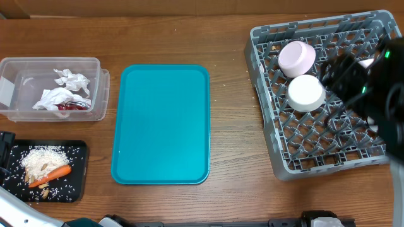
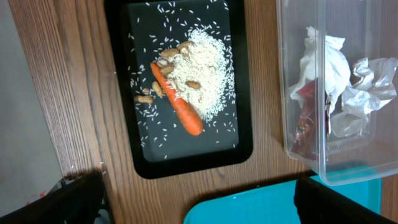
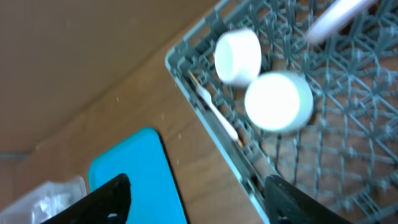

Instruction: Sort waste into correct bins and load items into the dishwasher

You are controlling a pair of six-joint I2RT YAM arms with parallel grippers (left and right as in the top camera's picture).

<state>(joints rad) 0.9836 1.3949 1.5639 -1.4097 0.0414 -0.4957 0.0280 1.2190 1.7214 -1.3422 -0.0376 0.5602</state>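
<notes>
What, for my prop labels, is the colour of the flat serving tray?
Teal; the serving tray shows best overhead.

You could read no text, label, brand, number or sign on the clear tub (image 1: 28, 82), black tray (image 1: 76, 157), teal tray (image 1: 161, 126) or grey rack (image 1: 315, 161).

The tub (image 1: 50, 60) sat at the desk's (image 1: 233, 189) left edge, with the shallow tray (image 1: 77, 151) before it. The serving tray (image 1: 161, 124) lay mid-desk. The dish rack (image 1: 315, 151) stood at the right edge and held two bowls (image 1: 306, 93).
</notes>
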